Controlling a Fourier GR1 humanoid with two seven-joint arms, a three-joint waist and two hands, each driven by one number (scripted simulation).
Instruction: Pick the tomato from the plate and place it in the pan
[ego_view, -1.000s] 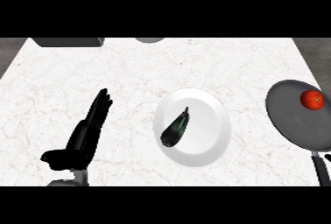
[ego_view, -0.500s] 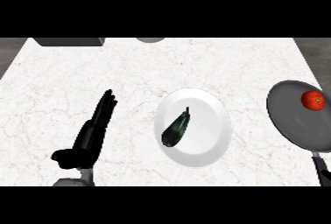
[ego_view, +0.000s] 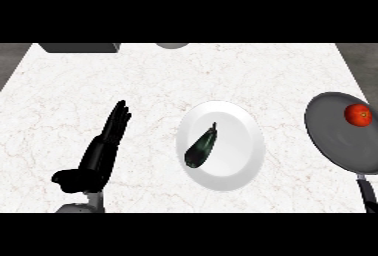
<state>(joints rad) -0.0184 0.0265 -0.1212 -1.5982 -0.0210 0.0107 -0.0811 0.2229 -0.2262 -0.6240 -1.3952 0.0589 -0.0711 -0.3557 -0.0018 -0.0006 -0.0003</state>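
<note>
Fingers of the left hand (ego_view: 100, 150) are held straight and open over the counter (ego_view: 148, 80) at the view's lower left, with nothing grasped. Just to its right, a white plate (ego_view: 240, 160) is seen bearing a dark eggplant (ego_view: 201, 146). Well apart, at the right edge, the tomato (ego_view: 359, 114) is seen lying inside the grey pan (ego_view: 336, 137).

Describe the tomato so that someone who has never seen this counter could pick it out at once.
Start at the white marble counter and go to its right edge, where a dark grey pan lies with its handle pointing toward the robot. The tomato sits inside the pan near its far right rim. It is the only small, round, red thing; the white plate beside the pan holds a long dark eggplant instead.
</note>
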